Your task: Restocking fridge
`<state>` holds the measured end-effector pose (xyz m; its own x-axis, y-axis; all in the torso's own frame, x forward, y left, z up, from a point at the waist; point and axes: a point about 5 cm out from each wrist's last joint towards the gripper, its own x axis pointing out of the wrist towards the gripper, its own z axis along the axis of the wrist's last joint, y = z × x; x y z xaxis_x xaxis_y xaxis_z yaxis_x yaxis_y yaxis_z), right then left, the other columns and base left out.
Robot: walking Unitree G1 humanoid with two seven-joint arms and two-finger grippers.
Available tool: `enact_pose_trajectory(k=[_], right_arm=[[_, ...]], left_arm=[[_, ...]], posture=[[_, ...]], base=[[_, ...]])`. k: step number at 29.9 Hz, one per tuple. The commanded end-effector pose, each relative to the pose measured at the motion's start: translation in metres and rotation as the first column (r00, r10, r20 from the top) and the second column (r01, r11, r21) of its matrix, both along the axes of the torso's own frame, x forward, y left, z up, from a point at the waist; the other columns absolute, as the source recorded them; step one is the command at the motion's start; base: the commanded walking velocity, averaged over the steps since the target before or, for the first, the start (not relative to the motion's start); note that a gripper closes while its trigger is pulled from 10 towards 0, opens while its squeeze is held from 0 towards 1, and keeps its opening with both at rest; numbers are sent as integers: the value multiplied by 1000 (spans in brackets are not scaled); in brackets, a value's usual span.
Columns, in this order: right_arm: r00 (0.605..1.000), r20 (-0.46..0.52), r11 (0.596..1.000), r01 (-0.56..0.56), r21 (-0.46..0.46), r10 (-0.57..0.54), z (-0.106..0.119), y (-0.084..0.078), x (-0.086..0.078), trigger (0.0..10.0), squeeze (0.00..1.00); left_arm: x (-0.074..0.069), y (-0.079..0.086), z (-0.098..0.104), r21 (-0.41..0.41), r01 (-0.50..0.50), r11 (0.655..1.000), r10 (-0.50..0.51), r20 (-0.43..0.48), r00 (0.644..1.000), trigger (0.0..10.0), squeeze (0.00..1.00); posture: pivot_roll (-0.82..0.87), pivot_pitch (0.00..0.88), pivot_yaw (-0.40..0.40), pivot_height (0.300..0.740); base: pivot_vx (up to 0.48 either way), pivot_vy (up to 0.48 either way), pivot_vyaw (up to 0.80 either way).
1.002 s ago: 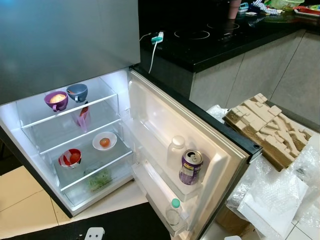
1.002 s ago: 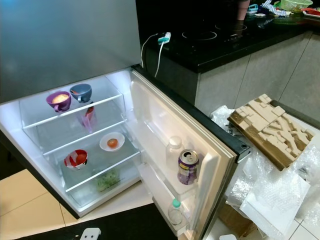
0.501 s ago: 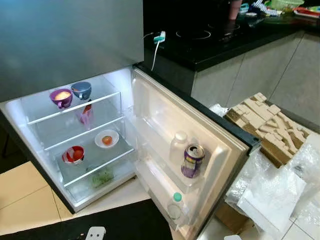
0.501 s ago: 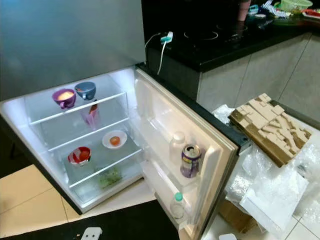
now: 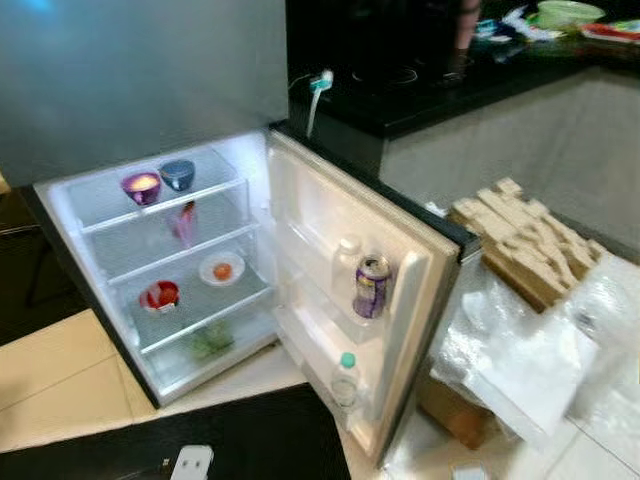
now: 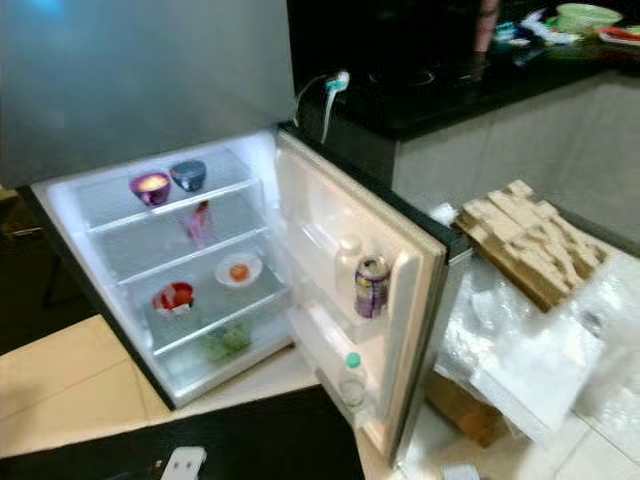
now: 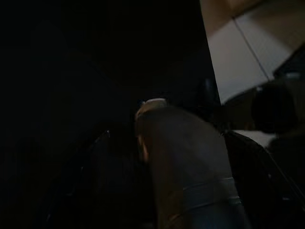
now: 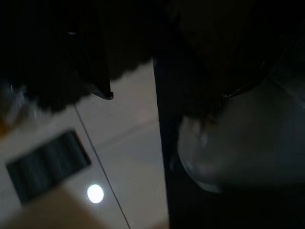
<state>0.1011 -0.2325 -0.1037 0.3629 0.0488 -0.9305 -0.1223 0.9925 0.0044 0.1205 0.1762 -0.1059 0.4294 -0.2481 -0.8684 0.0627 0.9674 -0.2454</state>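
The small fridge point(image 5: 62, 218) stands open and lit, its door point(image 5: 312, 205) swung out to the right. On the top shelf sit a purple bowl point(image 5: 141, 186) and a blue bowl point(image 5: 178, 174), with a pink packet point(image 5: 185, 222) under them. Lower down are a white plate point(image 5: 221, 269) holding an orange fruit, a red bowl point(image 5: 160, 295) and some greens point(image 5: 210, 340). The door rack carries a purple can point(image 5: 371, 287) beside a white bottle point(image 5: 346, 262); a green-capped bottle point(image 5: 346, 378) stands in the bottom rack. Both arms hang idle, and their wrist views are dark.
A black counter point(image 5: 430, 90) with a plugged-in charger point(image 5: 318, 82) runs behind the fridge. Moulded cardboard packing point(image 5: 525, 245) and bubble wrap point(image 5: 525, 355) are piled right of the door. A black mat point(image 5: 240, 440) lies in front.
The whole picture has shifted and blurred, and the fridge looks smaller and further off, so the camera has moved back. Nothing inside the fridge has moved.
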Motion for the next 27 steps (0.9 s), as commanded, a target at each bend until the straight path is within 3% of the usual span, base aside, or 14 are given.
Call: enact_pose_trajectory(k=[1,9,16,27], right_arm=[[1000,8,1000,-10,13,10,0,5,4,10000,0],[1000,6,1000,-10,15,10,0,4,3,10000,0],[1000,7,1000,-10,11,10,0,3,3,10000,0],[1000,6,1000,-10,9,10,0,2,3,10000,0]], left_arm=[[-16,-3,-5,-13,-1,1000,1,-65,998,10000,0],[-15,1,-4,-9,23,1000,-23,-57,998,10000,0],[-14,1,-4,-3,3,1000,-3,-58,998,10000,0],[-13,-1,-4,-14,-18,1000,17,-52,999,10000,0]], posture=[[49,0,0,740],[48,0,-3,740],[47,0,-3,740],[42,0,-5,740]], base=[[0,0,0],[0,0,0],[0,-471,0],[0,0,0]])
